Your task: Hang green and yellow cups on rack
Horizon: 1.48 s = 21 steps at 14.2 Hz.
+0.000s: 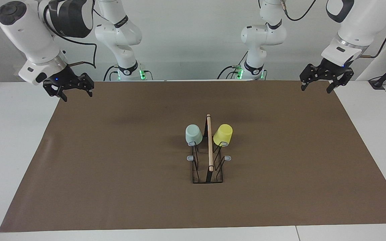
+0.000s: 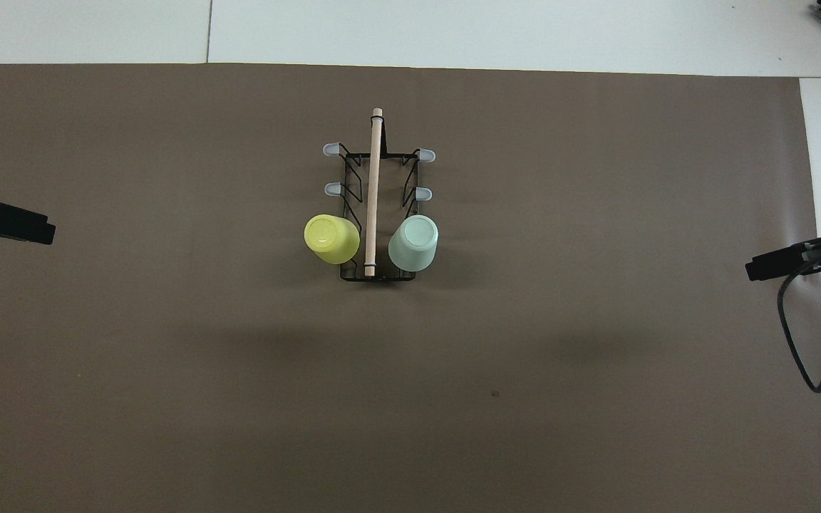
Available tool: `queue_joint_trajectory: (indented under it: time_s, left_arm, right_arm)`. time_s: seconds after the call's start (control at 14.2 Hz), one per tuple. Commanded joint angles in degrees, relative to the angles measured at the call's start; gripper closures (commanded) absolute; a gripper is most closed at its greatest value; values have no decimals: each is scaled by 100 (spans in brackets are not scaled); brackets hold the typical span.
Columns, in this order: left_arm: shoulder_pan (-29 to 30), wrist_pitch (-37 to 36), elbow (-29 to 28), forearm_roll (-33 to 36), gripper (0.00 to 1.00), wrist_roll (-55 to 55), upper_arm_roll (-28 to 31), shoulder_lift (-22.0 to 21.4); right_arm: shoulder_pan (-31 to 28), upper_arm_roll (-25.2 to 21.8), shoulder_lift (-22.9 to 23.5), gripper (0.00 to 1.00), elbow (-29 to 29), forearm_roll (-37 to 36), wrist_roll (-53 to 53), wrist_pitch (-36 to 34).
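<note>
The black wire rack (image 1: pixel 209 144) with its wooden rod stands mid-mat, also in the overhead view (image 2: pixel 373 192). The mint green cup (image 1: pixel 193 134) hangs upside down on the prong nearest the robots, on the right arm's side; it also shows from above (image 2: pixel 414 243). The yellow cup (image 1: pixel 223 134) hangs the same way on the matching prong on the left arm's side, seen from above too (image 2: pixel 331 238). My left gripper (image 1: pixel 315 89) is open and empty, raised over the mat's left side. My right gripper (image 1: pixel 77 96) is open and empty, over the right side.
A brown mat (image 1: pixel 112 160) covers most of the white table. Two bare grey-tipped prongs (image 2: pixel 331 149) remain on each side of the rack. Only the tips of the left gripper (image 2: pixel 4 222) and right gripper (image 2: pixel 795 260) show from above. A black cable (image 2: pixel 802 342) hangs by the right gripper.
</note>
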Motion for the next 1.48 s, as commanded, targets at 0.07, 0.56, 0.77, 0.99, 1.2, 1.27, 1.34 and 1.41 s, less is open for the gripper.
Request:
queue_joint_trajectory:
  time_s: [0.07,0.56,0.77,0.99,1.2,1.27,1.34,1.41]
  left_arm:
    - [53,85,-214,-96,0,1,-12,-176]
    - [61,94,-214,-96,0,-8,-3,-176]
    - [61,112,-214,-88,0,-16,-3,-176]
    - [53,94,-214,-88,0,-25,-12,-176]
    - [53,94,-223,-88,0,-16,-12,-176]
    - [53,103,-223,-79,0,-16,-12,-176]
    - [53,103,-232,-79,0,-16,-12,-176]
    - [53,86,-232,-79,0,-8,-12,-176]
  right_arm:
    - [-16,50,-24,0,300,-67,612,-379]
    - [55,111,424,0,1687,126,895,-1204]
    - [151,146,364,0,1962,153,930,-1600]
    - [432,50,144,0,1692,153,1491,-1690]
    - [468,50,12,0,1207,145,1537,-1171]
    - [581,32,12,0,1206,127,1537,-1153]
    - [712,-38,12,0,1180,83,1554,-1153]
    - [783,-151,12,0,1137,83,1546,-1144]
